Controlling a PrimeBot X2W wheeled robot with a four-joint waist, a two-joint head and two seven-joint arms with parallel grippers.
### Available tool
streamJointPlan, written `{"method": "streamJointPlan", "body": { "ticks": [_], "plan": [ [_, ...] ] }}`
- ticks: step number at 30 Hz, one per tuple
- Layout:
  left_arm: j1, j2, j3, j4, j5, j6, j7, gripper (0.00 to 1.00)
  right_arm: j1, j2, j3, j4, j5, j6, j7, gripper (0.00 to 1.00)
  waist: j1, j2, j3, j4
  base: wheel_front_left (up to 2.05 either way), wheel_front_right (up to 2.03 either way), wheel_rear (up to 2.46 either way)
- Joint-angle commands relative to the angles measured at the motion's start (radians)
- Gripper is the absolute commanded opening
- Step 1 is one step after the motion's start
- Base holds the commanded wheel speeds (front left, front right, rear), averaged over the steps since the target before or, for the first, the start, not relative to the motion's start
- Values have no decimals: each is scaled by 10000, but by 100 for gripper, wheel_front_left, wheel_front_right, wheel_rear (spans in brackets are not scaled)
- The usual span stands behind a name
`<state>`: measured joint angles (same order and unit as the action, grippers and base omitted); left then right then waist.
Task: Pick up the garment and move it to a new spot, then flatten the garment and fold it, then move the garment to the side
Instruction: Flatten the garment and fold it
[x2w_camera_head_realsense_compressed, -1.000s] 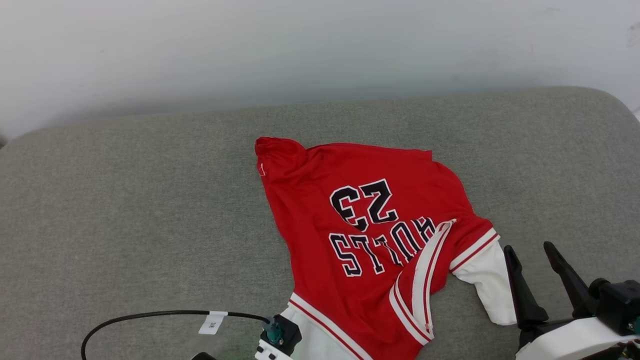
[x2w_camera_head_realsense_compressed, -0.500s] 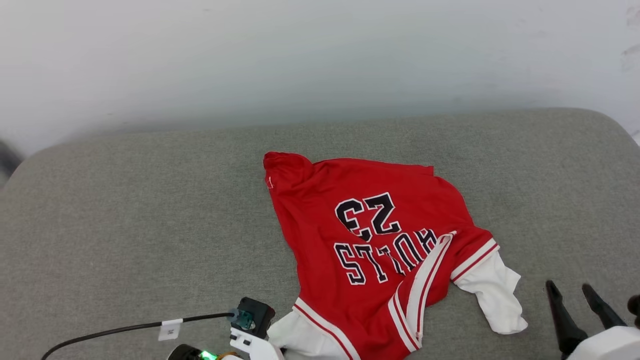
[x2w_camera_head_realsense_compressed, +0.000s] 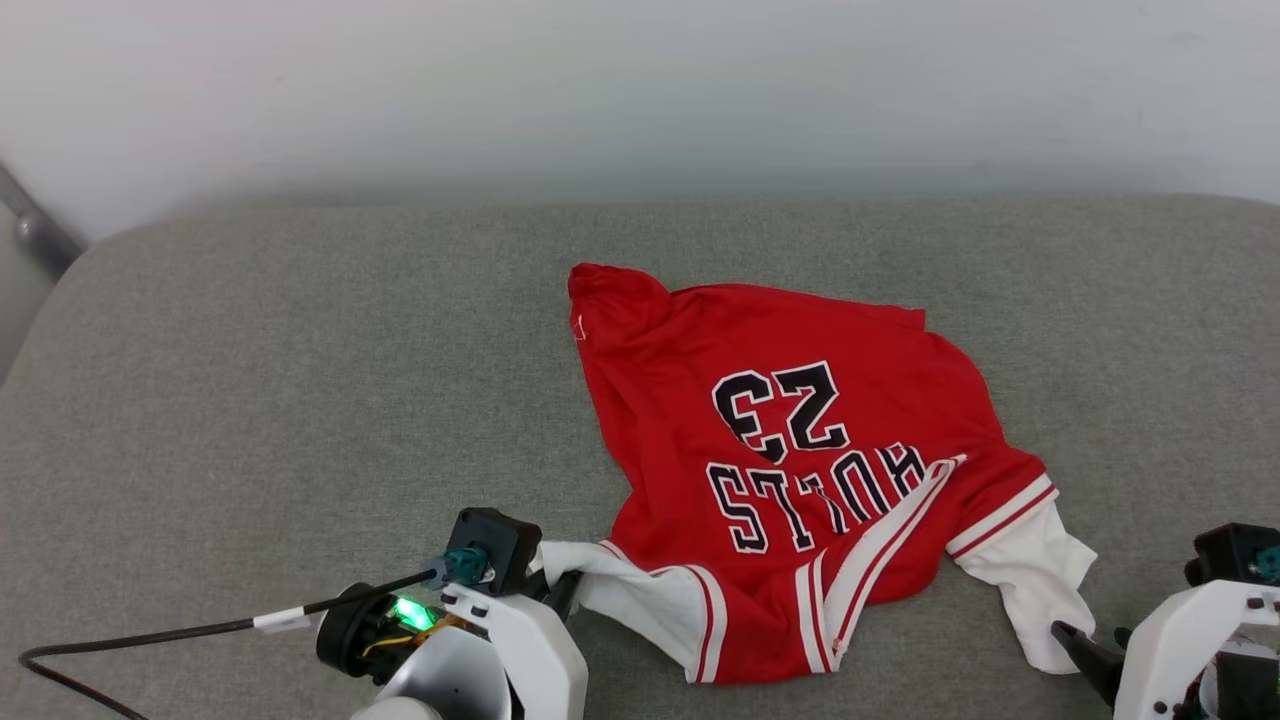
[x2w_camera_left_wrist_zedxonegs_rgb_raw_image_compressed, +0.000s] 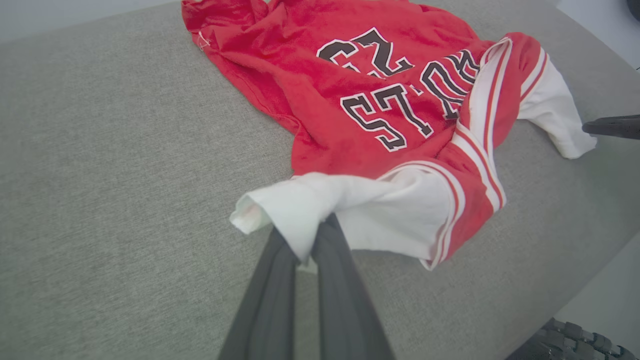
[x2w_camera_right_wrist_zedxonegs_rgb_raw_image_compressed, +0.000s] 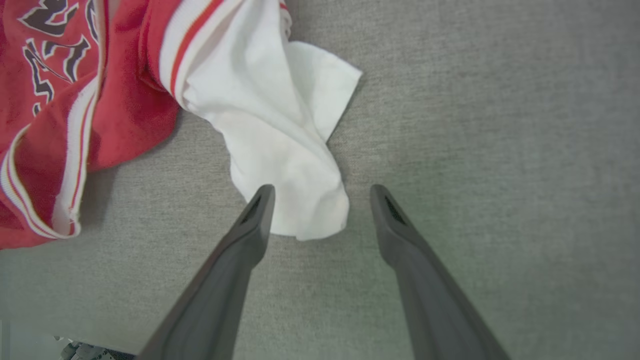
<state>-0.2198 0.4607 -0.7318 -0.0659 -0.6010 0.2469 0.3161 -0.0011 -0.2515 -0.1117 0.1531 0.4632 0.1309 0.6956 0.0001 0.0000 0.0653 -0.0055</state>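
Jaws on the left have just closed on one white sleeve (x2w_camera_left_wrist_zedxonegs_rgb_raw_image_compressed: 310, 205) of the red jersey-style T-shirt (x2w_camera_head_realsense_compressed: 680, 380), which lies crumpled on the grey woven cushion (x2w_camera_head_realsense_compressed: 250, 400), so lifting can likely begin. Right jaws stand open, the other white sleeve (x2w_camera_right_wrist_zedxonegs_rgb_raw_image_compressed: 290, 165) tipped between them.

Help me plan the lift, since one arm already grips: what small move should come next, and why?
Probably close the right tool on the white sleeve end lying between its open fingers. The left tool is already shut on the other sleeve of the garment, so a second grip would let both arms lift it.
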Motion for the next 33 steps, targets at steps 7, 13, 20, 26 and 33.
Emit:
{"method": "streamJointPlan", "body": {
  "ticks": [7, 13, 20, 26, 33],
  "plan": [
    [-366, -79, 142, -104, 84, 69, -224, 0, -693, 74, 742, 1583, 631, -2, 510, 100, -1, 0, 743, 272, 0, 0, 0],
    [-285, -53, 273, 40, -82, 87, -347, 0, -874, 47, 1234, 2111, 1009, 0, 507, 0, -1, 0, 742, 158, 0, 0, 0],
    [-108, 147, 596, 115, -227, 225, -621, 0, -1163, -685, 1419, 1548, 1065, -3, -114, 0, -1, 0, 108, -118, 0, 0, 0],
    [-332, 524, 1169, 23, -359, 329, -864, 0, -1184, -1159, 1274, 159, 544, -2, -193, 0, -1, 0, -663, -370, 0, 0, 0],
    [-1472, 1018, 2082, 254, -447, 234, -999, 0, -1932, -1597, 839, -1327, -11, -3, 271, 0, -1, 0, -877, -634, 0, 0, 0]
  ]
}}
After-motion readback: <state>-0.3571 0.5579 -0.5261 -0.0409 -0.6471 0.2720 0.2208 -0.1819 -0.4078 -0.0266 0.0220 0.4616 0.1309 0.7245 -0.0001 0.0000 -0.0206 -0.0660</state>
